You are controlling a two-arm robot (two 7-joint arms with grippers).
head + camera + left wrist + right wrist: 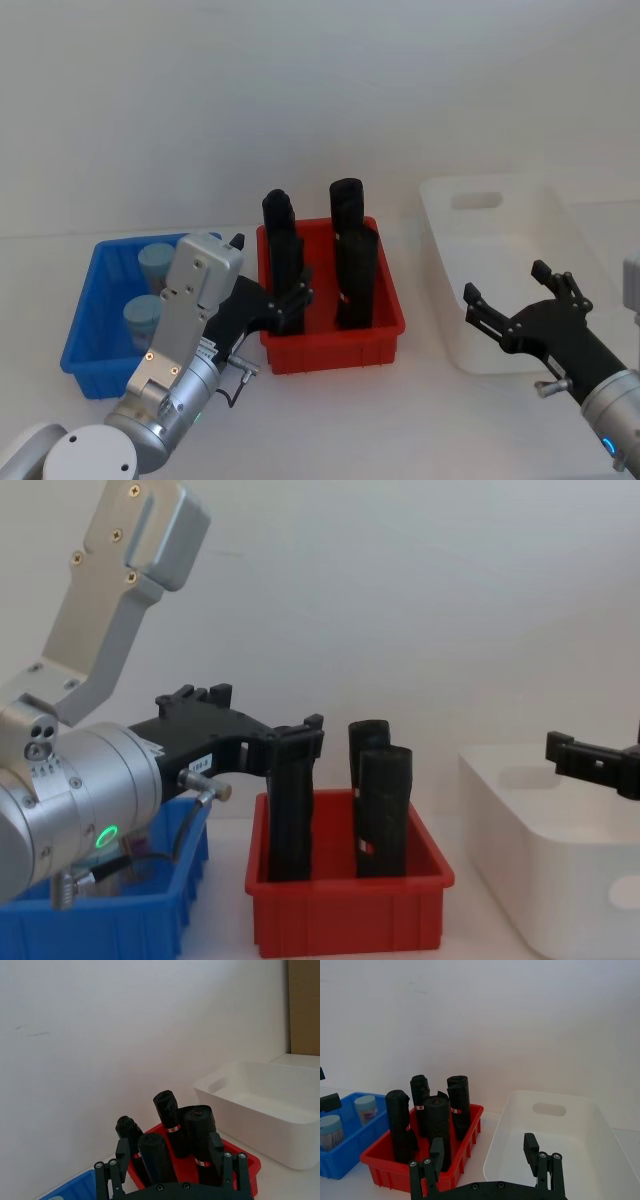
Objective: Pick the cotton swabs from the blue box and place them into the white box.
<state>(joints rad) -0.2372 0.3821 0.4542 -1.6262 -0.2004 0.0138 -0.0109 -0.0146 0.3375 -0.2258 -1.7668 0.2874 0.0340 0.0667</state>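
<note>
**Both grippers empty, swabs in the blue box**

My left gripper [288, 300] hovers with its fingers spread and nothing between them. It is above the near-left corner of the red bin [335, 352], just at 3 o'clock of the blue box [82, 318]. I judge it is there because it is the arm nearest the swabs, and it must shift toward 9 o'clock to get over them.

The cotton swabs [157, 262], two tubs, stand upright in the blue box, one at 12 o'clock of the other. Their clear round walls and pale blue lids look smooth and probably slippery, so a grip across the middle suits.

My right gripper [505, 283], fingers also wide apart and empty, hangs by the near end of the white box [436, 215], at 3 o'clock of the red bin. That box is glossy, deep and round-cornered, with a handle slot. Rolled black bags [347, 250] stand in the red bin.
</note>
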